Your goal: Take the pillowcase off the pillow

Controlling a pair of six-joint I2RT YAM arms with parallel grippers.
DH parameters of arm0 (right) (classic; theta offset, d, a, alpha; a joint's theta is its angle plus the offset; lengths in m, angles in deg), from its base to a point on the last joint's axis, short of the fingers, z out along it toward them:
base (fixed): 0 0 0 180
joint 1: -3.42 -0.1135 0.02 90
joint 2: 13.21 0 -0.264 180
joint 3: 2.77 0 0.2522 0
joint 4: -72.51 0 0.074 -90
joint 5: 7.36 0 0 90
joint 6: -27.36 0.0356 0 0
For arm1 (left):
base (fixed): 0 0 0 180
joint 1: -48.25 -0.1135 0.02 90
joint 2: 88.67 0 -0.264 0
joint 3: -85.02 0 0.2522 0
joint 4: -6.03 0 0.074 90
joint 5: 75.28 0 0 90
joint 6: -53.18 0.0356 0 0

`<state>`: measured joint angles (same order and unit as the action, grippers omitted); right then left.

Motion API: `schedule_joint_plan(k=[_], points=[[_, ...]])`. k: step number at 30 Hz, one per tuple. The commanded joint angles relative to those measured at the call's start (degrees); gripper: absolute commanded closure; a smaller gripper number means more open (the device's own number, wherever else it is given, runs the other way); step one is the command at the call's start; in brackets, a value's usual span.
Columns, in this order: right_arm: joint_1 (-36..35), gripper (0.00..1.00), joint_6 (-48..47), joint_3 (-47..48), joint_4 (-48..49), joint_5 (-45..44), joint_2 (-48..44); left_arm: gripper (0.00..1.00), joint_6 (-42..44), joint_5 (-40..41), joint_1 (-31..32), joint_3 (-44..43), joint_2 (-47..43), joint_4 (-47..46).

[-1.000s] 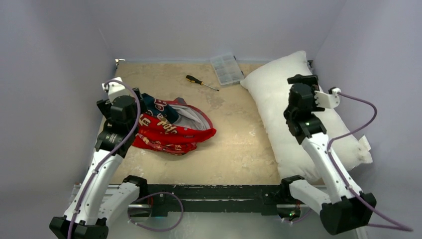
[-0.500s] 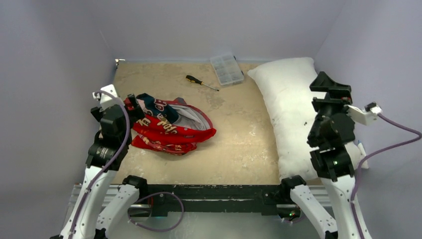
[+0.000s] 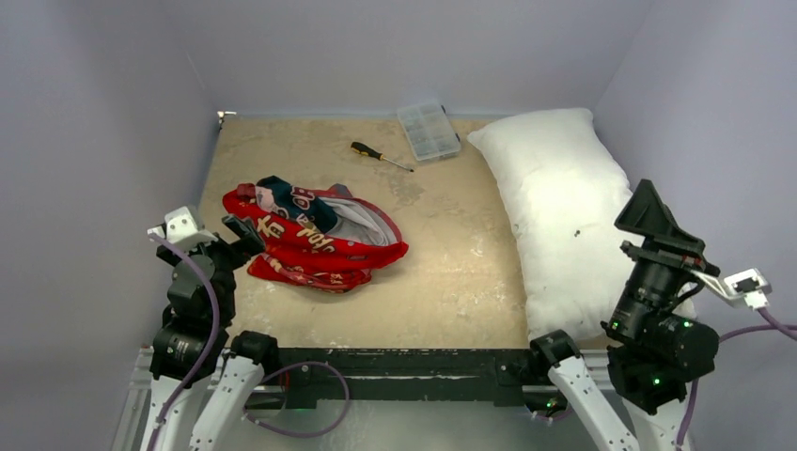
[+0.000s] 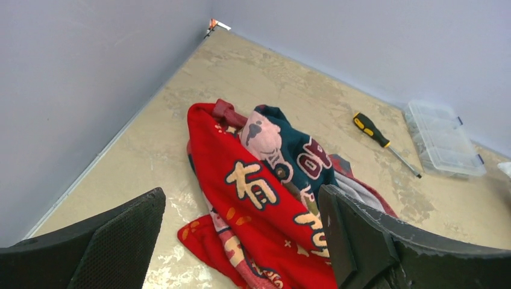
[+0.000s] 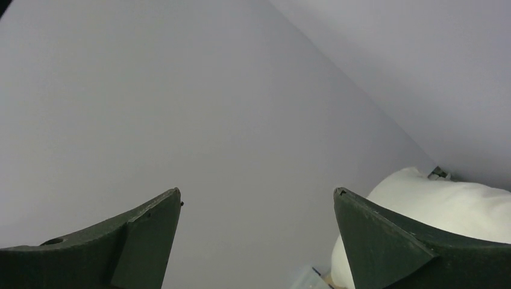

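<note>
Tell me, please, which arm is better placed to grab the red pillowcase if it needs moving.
Probably left. The left gripper, open, faces the pillowcase heaped on its side, while the right gripper, over by the pillow, points up at the wall.

Two dark fingers (image 5: 385, 241) spread wide apart, blank pale lilac wall (image 5: 181, 90) behind, white pillow (image 5: 446, 201) low right
</note>
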<state>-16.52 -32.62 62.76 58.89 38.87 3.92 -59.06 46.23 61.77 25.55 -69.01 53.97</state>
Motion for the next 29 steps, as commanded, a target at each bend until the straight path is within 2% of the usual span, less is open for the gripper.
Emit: schedule_joint_plan(k=[1, 12, 19, 29], points=[[-1.5, 0.01, -7.3, -4.7, 7.8, 2.2, -5.0, 0.04, -1.1, 0.2, -0.2, 1.7, -1.6, -1.1], [-3.2, 0.01, -9.9, -9.2, 13.0, 5.4, -11.2, 0.04, -0.4, 0.3, -1.9, 1.8, 2.2, -1.0], [-3.7, 0.01, -9.9, -9.4, 13.3, 5.9, -11.2, 0.04, 0.2, -2.6, -5.5, 2.3, 1.7, -2.0], [-3.9, 0.01, -10.2, -9.6, 13.5, 6.1, -10.8, 0.03, 0.8, -4.5, -6.9, 2.5, 2.0, -2.5]])
